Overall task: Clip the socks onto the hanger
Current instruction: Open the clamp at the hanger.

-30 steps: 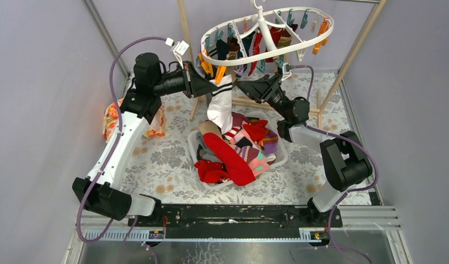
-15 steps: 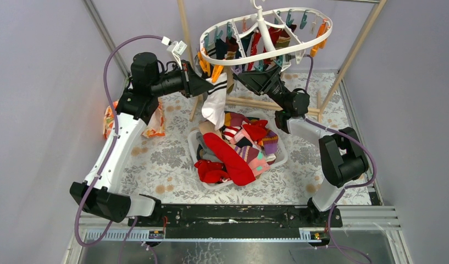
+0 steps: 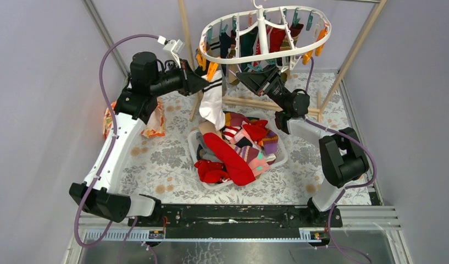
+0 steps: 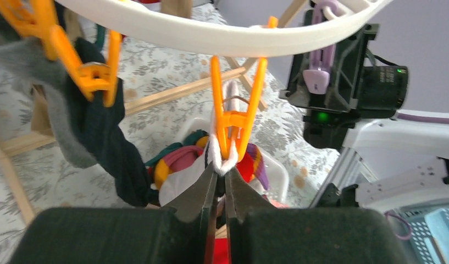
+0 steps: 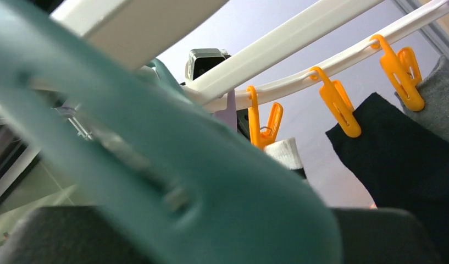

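The white oval hanger (image 3: 261, 30) hangs at the back, with several socks on its teal and orange clips. My left gripper (image 3: 206, 82) is shut on the cuff of a white sock with black stripes (image 3: 214, 102). In the left wrist view the cuff (image 4: 222, 159) sits inside an orange clip (image 4: 233, 126), right above my gripper (image 4: 221, 176). My right gripper (image 3: 245, 76) reaches up under the hanger's front rim. A blurred teal clip (image 5: 183, 181) fills the right wrist view and hides the jaws. More socks (image 3: 236, 151) lie heaped in a white basket (image 3: 280, 159).
An orange floral cloth (image 3: 109, 121) lies behind the left arm. Light wooden poles (image 3: 354, 55) stand around and under the hanger. A dark sock (image 4: 117, 154) hangs from a neighbouring orange clip (image 4: 95, 77), and a black sock (image 5: 398, 159) from another.
My left gripper has held the white sock's cuff up at the orange clip. My right gripper has risen under the rim to the teal clip. The hanger has turned a little.
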`<act>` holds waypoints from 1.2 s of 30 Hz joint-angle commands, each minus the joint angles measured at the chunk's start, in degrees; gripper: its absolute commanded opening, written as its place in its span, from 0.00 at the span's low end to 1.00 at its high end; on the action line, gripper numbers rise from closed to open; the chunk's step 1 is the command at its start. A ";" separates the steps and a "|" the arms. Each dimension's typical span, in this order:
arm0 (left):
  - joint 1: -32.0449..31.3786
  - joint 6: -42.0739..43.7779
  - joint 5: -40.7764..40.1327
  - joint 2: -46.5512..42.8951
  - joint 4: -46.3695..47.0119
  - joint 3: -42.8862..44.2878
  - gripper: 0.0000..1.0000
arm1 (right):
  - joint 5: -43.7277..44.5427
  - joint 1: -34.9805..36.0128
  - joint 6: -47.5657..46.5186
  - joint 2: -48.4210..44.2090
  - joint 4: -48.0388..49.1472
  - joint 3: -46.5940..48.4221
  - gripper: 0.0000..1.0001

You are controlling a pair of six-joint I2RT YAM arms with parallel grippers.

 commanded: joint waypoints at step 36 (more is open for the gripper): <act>-0.28 -15.49 -7.03 6.14 0.42 12.15 0.75 | 39.54 20.47 -58.78 -7.30 -25.73 3.07 0.00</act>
